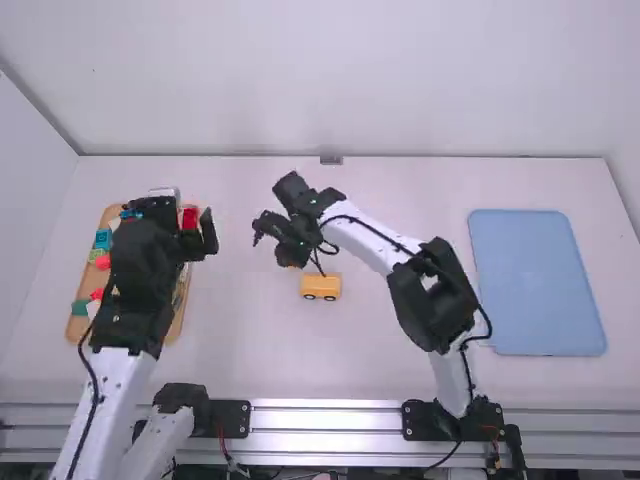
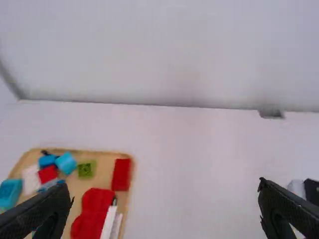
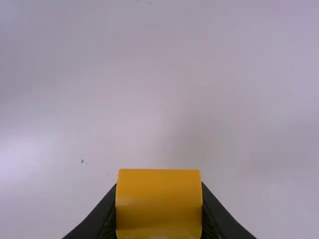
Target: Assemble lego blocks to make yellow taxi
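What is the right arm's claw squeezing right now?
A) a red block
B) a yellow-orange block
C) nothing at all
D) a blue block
B, because the right wrist view shows a yellow-orange block pinched between the two fingers of the right claw.

The car body (image 1: pixel 321 284) is yellow, its 2 wheels (image 1: pixel 310 297) dark; the held block (image 3: pixel 159 204) is plain orange-yellow. The tan tray (image 2: pixel 94 153) has a red brick (image 2: pixel 121 174), green block (image 2: pixel 86 170) and blue block (image 2: pixel 66 163). The flat panel (image 1: pixel 538 285) is pale blue, the desk (image 1: pixel 390 375) white.
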You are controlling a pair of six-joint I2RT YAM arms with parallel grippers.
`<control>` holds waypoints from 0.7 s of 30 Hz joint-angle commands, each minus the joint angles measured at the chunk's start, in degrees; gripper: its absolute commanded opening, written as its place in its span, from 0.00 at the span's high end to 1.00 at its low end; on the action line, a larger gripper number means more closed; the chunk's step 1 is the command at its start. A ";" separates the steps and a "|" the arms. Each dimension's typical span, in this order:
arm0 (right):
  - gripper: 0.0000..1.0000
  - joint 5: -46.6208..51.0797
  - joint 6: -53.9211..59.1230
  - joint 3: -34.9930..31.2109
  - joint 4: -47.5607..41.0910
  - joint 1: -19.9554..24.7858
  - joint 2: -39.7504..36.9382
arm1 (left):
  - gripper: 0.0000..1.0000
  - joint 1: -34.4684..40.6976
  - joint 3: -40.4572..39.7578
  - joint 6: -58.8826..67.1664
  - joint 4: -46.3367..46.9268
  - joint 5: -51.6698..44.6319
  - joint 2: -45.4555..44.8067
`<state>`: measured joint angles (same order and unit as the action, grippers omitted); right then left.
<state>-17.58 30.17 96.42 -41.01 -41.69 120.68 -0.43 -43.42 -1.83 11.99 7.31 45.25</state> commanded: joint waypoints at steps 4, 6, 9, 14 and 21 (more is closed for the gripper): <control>0.88 4.92 6.56 6.82 -3.82 -4.26 6.95 | 0.01 -3.85 5.68 -6.67 1.49 7.89 -10.78; 0.88 6.49 7.63 7.69 -4.98 -5.46 8.31 | 0.01 -6.05 6.60 -7.17 1.68 5.03 -13.07; 0.88 9.18 7.63 8.07 -5.88 -6.75 9.62 | 0.01 -9.11 7.52 -7.41 1.51 2.10 -14.69; 0.90 10.40 9.35 8.09 -6.10 -8.48 12.68 | 0.01 -14.34 8.07 -7.76 1.33 -1.66 -14.14; 0.89 12.87 8.87 8.07 -4.22 -10.47 13.90 | 0.01 -20.46 8.09 -7.37 -0.31 -13.16 -11.02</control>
<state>-5.67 38.89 102.69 -45.06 -51.68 133.78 -19.07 -36.36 -9.15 12.23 0.51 33.30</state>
